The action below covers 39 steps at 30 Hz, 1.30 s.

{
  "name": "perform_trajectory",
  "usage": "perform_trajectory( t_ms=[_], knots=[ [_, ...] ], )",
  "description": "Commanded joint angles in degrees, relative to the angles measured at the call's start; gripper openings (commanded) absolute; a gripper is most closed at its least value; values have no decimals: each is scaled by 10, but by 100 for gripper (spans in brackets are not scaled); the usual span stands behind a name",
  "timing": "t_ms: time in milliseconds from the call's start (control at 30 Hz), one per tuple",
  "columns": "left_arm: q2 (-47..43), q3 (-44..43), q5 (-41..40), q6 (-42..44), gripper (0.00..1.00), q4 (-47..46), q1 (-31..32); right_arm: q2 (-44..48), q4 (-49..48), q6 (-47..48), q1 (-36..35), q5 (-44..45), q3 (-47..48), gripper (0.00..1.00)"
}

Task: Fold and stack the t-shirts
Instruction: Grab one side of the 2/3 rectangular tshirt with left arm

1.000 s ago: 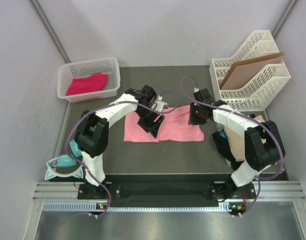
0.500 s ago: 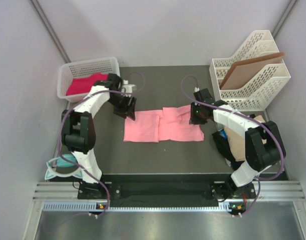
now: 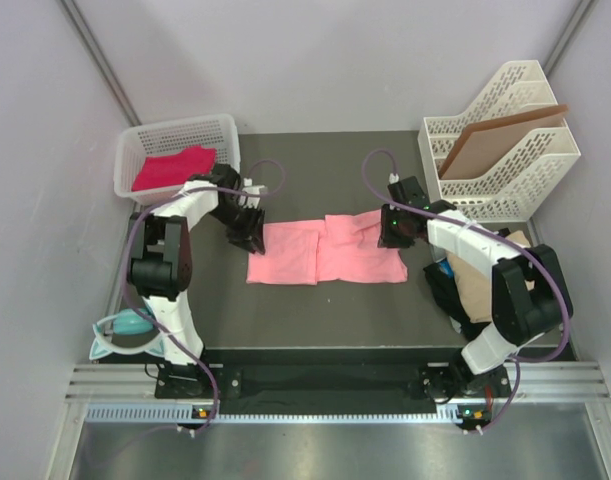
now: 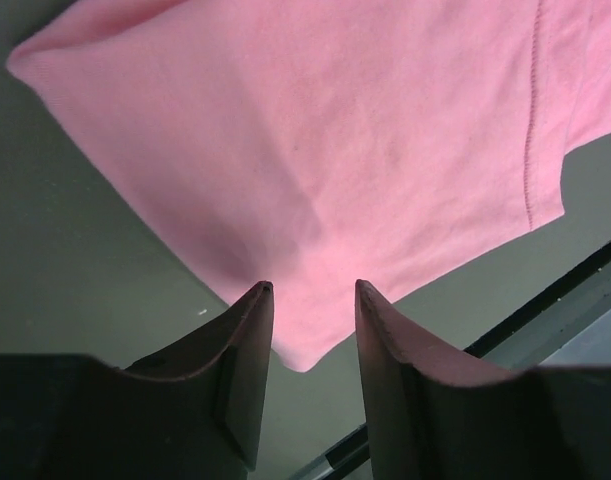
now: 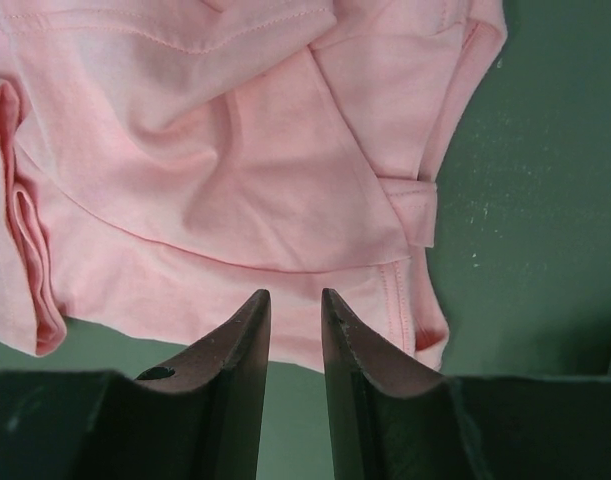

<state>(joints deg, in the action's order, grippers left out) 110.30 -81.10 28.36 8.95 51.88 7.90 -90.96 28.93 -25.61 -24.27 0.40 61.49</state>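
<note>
A salmon pink t-shirt (image 3: 325, 252) lies partly folded and flat in the middle of the dark table (image 3: 315, 180). My left gripper (image 3: 249, 236) is at its left edge. In the left wrist view the left gripper (image 4: 311, 290) stands open, with the corner of the pink shirt (image 4: 315, 150) just beyond its fingertips and nothing pinched. My right gripper (image 3: 389, 232) is at the shirt's far right edge. In its wrist view the right gripper (image 5: 294, 295) is narrowly open over the creased shirt (image 5: 235, 170). A magenta-pink t-shirt (image 3: 173, 166) lies in the basket. Tan and black t-shirts (image 3: 485, 285) are heaped at the right.
A white mesh basket (image 3: 165, 128) stands at the back left. A white file rack (image 3: 505, 150) holding a brown board (image 3: 495, 140) stands at the back right. A teal object (image 3: 125, 328) lies off the table's left edge. Grey walls close in on both sides.
My left arm left the middle of the pink shirt, swung left towards the basket, then came down at the shirt's left edge with its jaws narrower. The right arm stayed put.
</note>
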Motion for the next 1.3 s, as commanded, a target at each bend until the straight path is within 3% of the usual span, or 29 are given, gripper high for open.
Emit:
perform_trajectory(
  t_ms=[0,300,667,800,1133,1267],
  knots=[
    [16,13,42,21,43,-26,-17,31,-5,3,-5,9,6,28],
    [4,15,37,27,43,-31,-38,27,-5,3,-5,9,1,28],
    [6,45,3,26,59,-70,-39,25,-12,-1,-6,6,-4,28],
    [28,39,-16,27,59,-82,-39,25,-17,-2,-6,6,-10,28],
    [51,31,27,8,34,-88,-25,27,-19,-6,-8,5,-12,28],
    [47,41,29,7,31,-93,-21,28,-18,-6,-7,4,-9,28]
  ],
)
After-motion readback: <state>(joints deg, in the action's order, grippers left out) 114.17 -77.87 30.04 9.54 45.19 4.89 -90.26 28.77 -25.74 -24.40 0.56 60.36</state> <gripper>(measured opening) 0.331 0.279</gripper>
